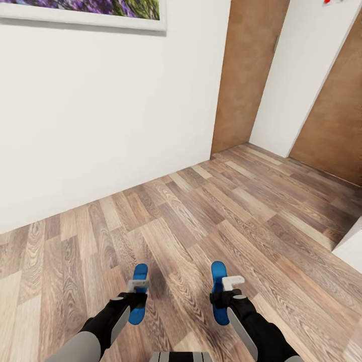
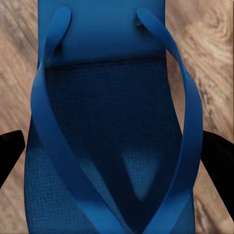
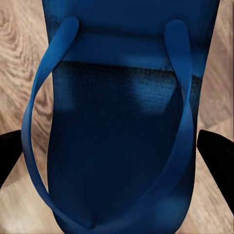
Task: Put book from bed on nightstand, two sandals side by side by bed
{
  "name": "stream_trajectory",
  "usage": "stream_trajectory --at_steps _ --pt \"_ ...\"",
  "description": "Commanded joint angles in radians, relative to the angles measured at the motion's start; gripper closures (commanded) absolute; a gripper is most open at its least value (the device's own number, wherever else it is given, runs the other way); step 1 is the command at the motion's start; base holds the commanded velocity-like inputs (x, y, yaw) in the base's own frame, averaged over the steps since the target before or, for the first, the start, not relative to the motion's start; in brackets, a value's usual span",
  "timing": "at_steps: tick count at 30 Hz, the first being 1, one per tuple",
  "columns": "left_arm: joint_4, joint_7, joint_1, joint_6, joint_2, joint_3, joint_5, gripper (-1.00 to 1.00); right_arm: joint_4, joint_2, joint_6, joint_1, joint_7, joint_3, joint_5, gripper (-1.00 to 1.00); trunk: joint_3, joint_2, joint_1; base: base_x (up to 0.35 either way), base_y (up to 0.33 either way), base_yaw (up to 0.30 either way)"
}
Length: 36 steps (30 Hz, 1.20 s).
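The robot stands on a wood-plank floor [image 1: 211, 216] with brown and grey grain running in long strips. A smooth white wall [image 1: 100, 115] rises ahead, and the bottom edge of a framed purple picture [image 1: 85, 10] hangs on it. 2 flat brown wooden doors [image 1: 249, 70] stand further right, with a white strip of wall between them. A white corner [image 1: 352, 246] pokes in at the right edge; I cannot tell what it is.

Each arm holds 1 blue sandal. The left claw [image 1: 137, 294] is black and pinches the left sandal [image 1: 139, 294], which is long and thin with rounded ends. The right claw [image 1: 221, 296] pinches the right sandal [image 1: 218, 291] the same way. Both sandals hang above the floor, well apart from each other, pointing forward.

In the left wrist view, the left sandal [image 2: 112, 122] shows a bumpy, dotted sole and 2 smooth curved straps that meet in a V. Black fingers [image 2: 9, 151] press on both its sides. In the right wrist view, the right sandal [image 3: 122, 136] looks the same, with black fingers [image 3: 217, 151] at each side.
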Motion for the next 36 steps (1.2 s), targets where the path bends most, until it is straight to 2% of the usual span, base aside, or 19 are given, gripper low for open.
stream_trajectory --at_steps 1,13,19,33,36 --pt "0.002 0.003 0.000 0.004 0.001 -0.006 0.005 1.00 0.002 -0.001 0.002 -0.001 -0.010 0.005 -0.011 1.00 0.003 0.000 -0.001 0.000 0.000 0.000" --pt "0.009 0.003 0.001 -0.004 0.002 -0.006 0.003 1.00 0.024 -0.001 0.000 0.000 -0.009 0.007 -0.010 1.00 0.050 0.003 -0.006 0.000 0.000 0.000" --pt "0.019 0.004 0.001 -0.038 0.001 -0.007 0.003 1.00 0.027 -0.001 0.000 0.003 -0.008 0.007 -0.010 1.00 0.073 0.004 -0.009 0.000 0.000 0.000" --pt "0.036 0.004 0.001 -0.044 0.000 -0.007 0.004 1.00 0.032 -0.001 -0.001 0.004 -0.009 0.007 -0.009 1.00 0.127 0.007 -0.015 0.000 0.000 0.000" --pt "0.037 0.004 0.001 -0.044 0.000 -0.007 0.004 1.00 0.033 -0.001 -0.001 0.004 -0.009 0.007 -0.009 1.00 0.136 0.028 -0.026 0.000 0.000 0.000"
